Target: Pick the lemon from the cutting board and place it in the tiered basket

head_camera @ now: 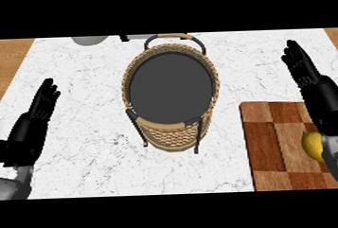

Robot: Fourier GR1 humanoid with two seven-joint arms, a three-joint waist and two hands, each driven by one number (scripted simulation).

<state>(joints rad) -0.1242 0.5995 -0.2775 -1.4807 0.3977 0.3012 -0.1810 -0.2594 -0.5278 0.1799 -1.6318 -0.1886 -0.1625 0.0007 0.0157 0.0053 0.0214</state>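
Here the lemon (pixel 311 145) lies on the wooden cutting board (pixel 271 145) at the lower right of the white marble counter (pixel 81 138), partly hidden behind the right forearm. The right hand (pixel 312 85) hangs above the board's far edge with its fingers straight and pointing away, holding nothing. The left hand (pixel 37 111) shows near the left edge, resting open with its fingers straight. The tiered basket (pixel 171 94), woven wicker on a black wire frame with a dark inner floor, stands in the middle of the counter, well apart from the lemon. A grey rounded object (pixel 90 40) sits at the far edge, cut off. No writing, label or brand mark can be made out on anything.
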